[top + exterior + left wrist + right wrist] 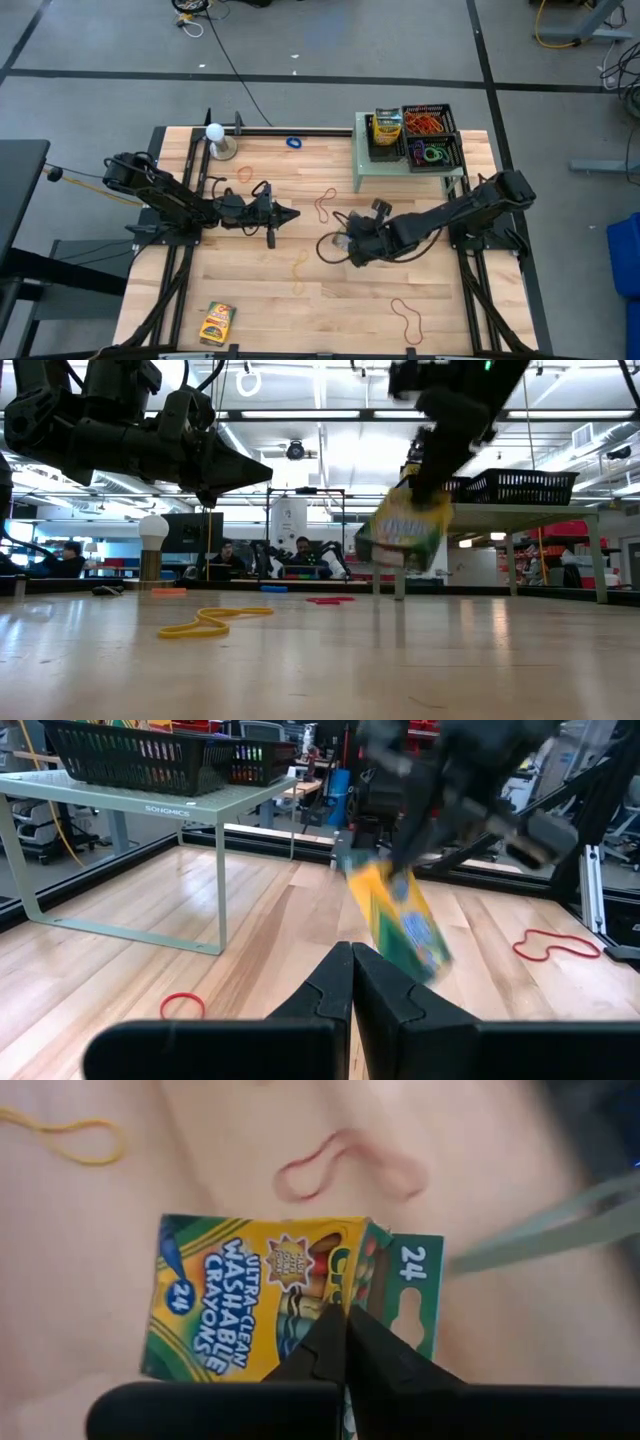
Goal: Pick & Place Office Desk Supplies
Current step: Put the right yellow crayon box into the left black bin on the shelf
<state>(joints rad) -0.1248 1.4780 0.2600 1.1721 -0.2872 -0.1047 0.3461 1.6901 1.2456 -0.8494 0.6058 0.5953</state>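
Observation:
My right gripper [347,246] is over the middle of the table, shut on a yellow-green crayon box [240,1295] that hangs clear of the wood in the low view [404,530]. My left gripper [287,213] hovers just left of it, shut and empty, pointing at the box [400,920]. A second crayon box [217,322] lies flat near the table's near-left corner. Rubber-band loops lie on the wood: red [325,206], yellow [300,271], red [408,318], blue [293,142]. Black baskets on a green stand hold another crayon box [387,128] and more bands. My right gripper pinches the crayon box between its two fingers at one long edge [335,1305], near the end with the green flap marked 24 [410,1295]. The fingers come from above, pointing down. The box hangs tilted below them, lifted clear of the table.
A white ball on a small stand [215,140] sits near the far-left corner, beside a dark rail [300,130] along the far edge. The green stand's legs [358,170] reach down to the table at far right. Mostly bare wood lies between the arms and the near edge.

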